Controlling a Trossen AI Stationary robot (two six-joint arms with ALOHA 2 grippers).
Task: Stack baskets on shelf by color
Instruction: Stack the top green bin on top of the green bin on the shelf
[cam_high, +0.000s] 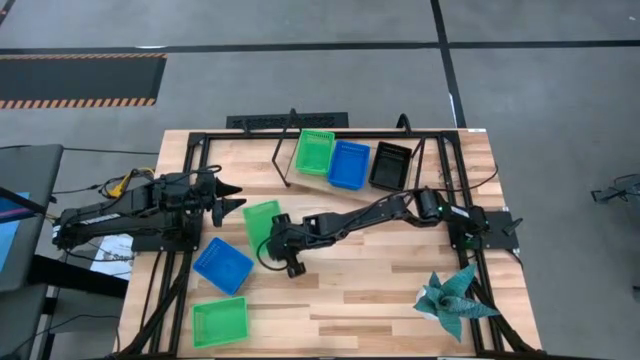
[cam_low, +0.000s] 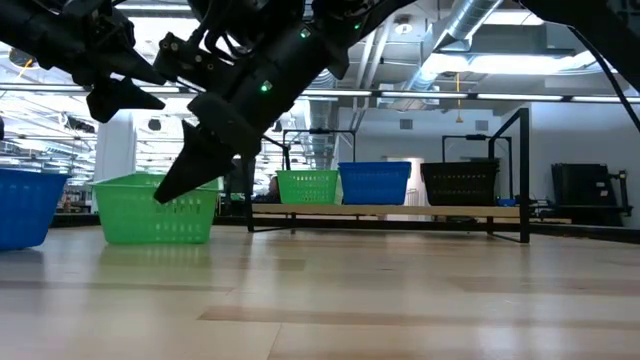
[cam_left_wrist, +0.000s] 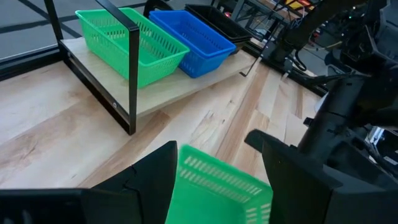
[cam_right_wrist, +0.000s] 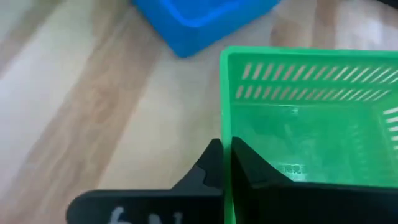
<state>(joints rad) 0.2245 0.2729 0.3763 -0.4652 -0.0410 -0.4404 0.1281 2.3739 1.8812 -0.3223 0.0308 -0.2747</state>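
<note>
The right gripper (cam_right_wrist: 227, 163) is pinching the side wall of a green basket (cam_high: 261, 222) sitting on the counter (cam_high: 380, 290), its fingers (cam_right_wrist: 208, 168) squeezing tight on the thin rim. The left gripper (cam_left_wrist: 217, 168) is waiting just beside that basket with its fingers spread wide, holding nothing. On the shelf (cam_high: 345, 185) one green basket (cam_high: 315, 152), one blue basket (cam_high: 349, 165) and one black basket (cam_high: 390, 166) are sitting side by side. Another blue basket (cam_high: 222, 265) and another green basket (cam_high: 219, 322) are lying on the counter. The grip is only catching one wall, so the basket could be tipping or slipping out when lifted, or bumping the shelf's black legs.
</note>
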